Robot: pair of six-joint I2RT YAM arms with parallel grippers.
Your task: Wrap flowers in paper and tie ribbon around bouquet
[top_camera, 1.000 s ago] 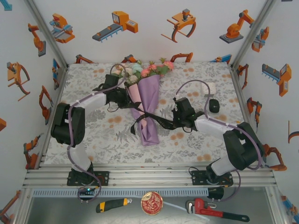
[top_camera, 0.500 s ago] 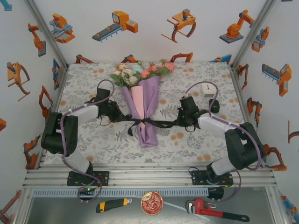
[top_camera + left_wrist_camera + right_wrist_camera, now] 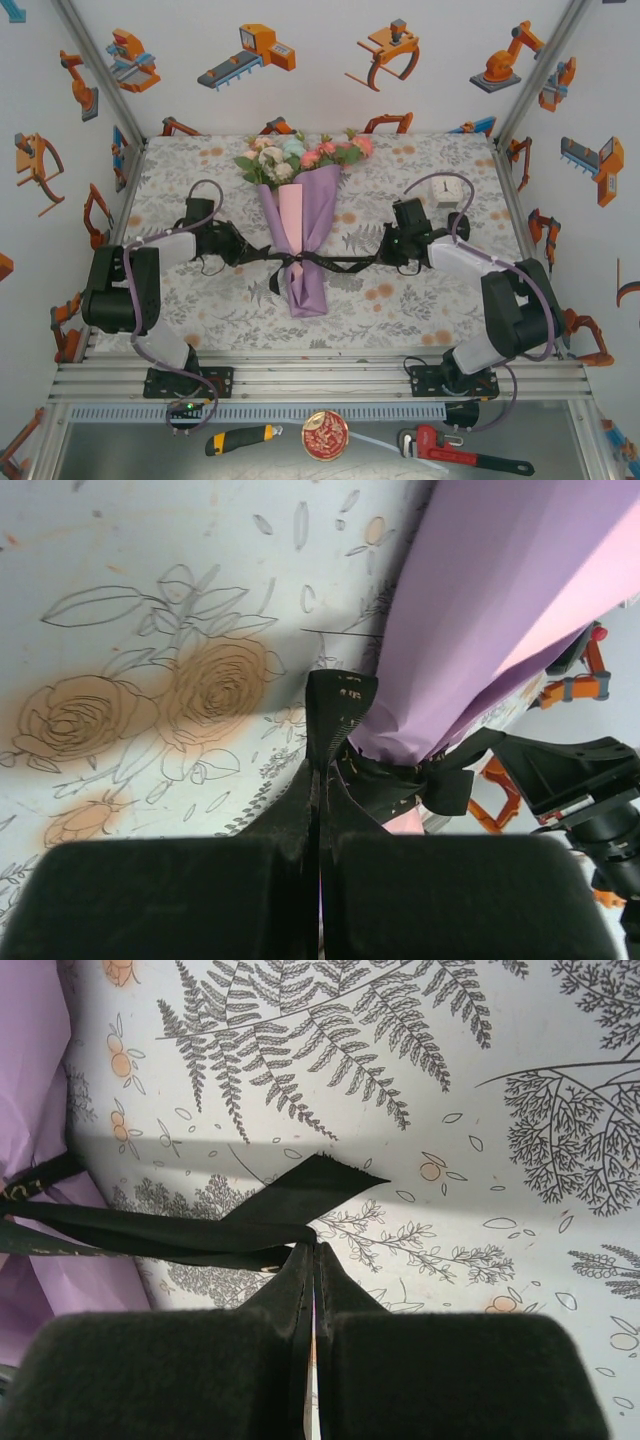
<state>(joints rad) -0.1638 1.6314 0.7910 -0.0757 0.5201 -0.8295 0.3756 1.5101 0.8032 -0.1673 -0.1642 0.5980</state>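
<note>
Both arms have pulled outward since a second ago. Your left claw (image 3: pixel 236 246) now sits well to the left of the bouquet (image 3: pixel 297 235) and your right claw (image 3: pixel 392 250) well to its right. The ribbon (image 3: pixel 340 264) between them has gone from slack and slanted to one straight line.

Nearest you, on the metal shelf in front of the arm bases, lie a utility knife (image 3: pixel 240 438), a round red tin (image 3: pixel 325 435) and a red pipe wrench (image 3: pixel 462 452).

On the table (image 3: pixel 180 180), your left wrist view shows the left claw's pads pressed together, clamped on one end of the ribbon. A short tail stands up past the tips, and the strip runs to a knot against the lilac paper (image 3: pixel 480 610). Your right wrist view shows the right claw likewise closed on the other end. A pointed tail pokes out beyond the tips, and the strands lead off to the left towards the wrap.

The bouquet lies flat between the two claws, narrow end towards you, with the ribbon cinched around its waist. A strip of the paper's pink reverse shows along the left side of the cone. The flowers (image 3: pixel 300 155) fan out of the wide end near the far edge of the table. A small white clock (image 3: pixel 447 188) stands on the table beyond your right claw.
</note>
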